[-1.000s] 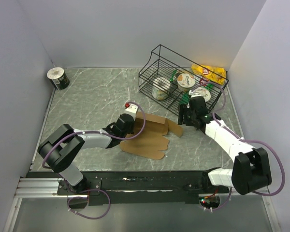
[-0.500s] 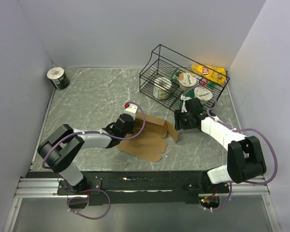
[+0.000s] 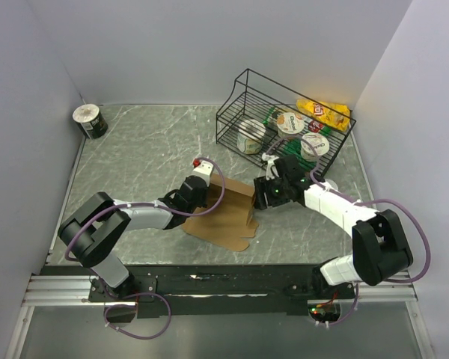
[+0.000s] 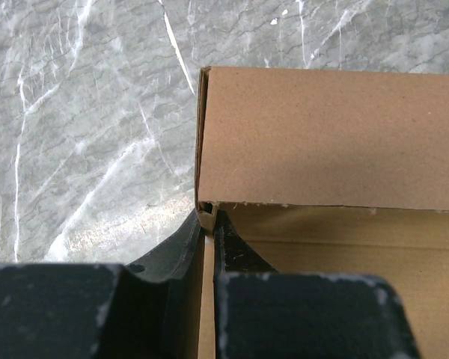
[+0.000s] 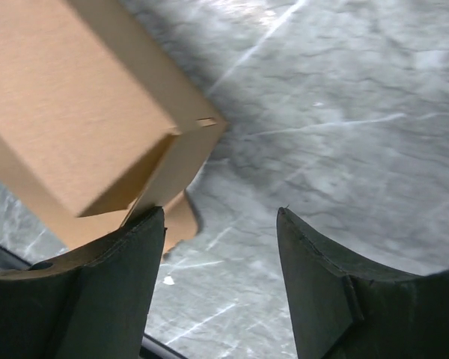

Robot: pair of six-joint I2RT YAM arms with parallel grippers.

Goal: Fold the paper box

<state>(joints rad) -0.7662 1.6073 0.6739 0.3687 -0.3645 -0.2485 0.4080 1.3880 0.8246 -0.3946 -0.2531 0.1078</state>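
Note:
The paper box, plain brown cardboard, lies partly folded at the table's middle front, its front panel flat. My left gripper is shut on the box's left side wall. In the left wrist view that thin wall sits pinched between the two dark fingers, with the back wall standing upright beyond. My right gripper stands open against the box's right end. In the right wrist view its left finger touches the raised cardboard flap, and table and a bit of cardboard show between the fingertips of the gripper.
A black wire basket with several cups stands at the back right, just behind my right arm. A yellow snack bag lies at its far end. A lidded tub sits in the back left corner. Walls close in left and right.
My right gripper has moved left to the box's right end, and the right flap that lay flat now stands up. The left arm has kept its grip without moving.

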